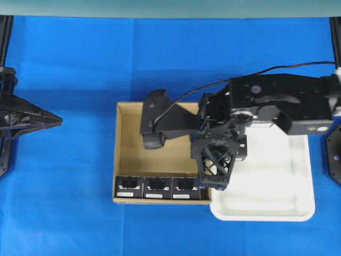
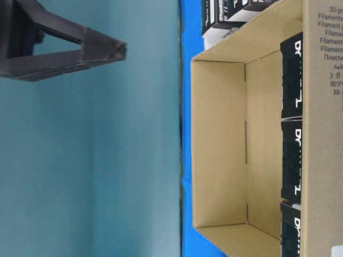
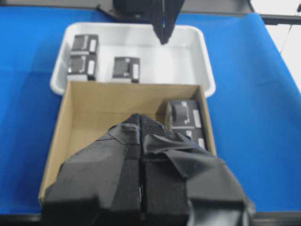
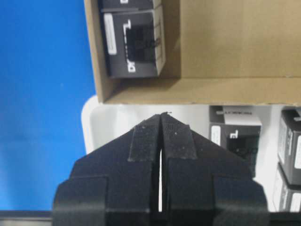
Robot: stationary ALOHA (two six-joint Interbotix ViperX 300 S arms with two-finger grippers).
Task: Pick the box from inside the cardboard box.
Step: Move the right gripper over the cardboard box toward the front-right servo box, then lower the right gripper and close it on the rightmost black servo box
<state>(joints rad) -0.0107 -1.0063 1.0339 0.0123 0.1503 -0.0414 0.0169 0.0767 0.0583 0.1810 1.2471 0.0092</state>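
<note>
Cardboard box (image 1: 154,149): three black boxes (image 1: 157,188) in a row along its near wall (overhead view), the rest of its floor bare. White tray (image 3: 197,56) touching the carton's right wall: three more boxes. Right gripper (image 4: 161,117) over the tray rim just beside the carton, jaws together, empty. Left gripper (image 3: 141,120) pressed together, well left of the carton.

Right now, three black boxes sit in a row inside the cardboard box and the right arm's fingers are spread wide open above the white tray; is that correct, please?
Not quite. The three black boxes do sit in a row inside the cardboard box, but the right arm's fingers are pressed shut, not spread. The right wrist view shows them closed above the white tray.
</note>
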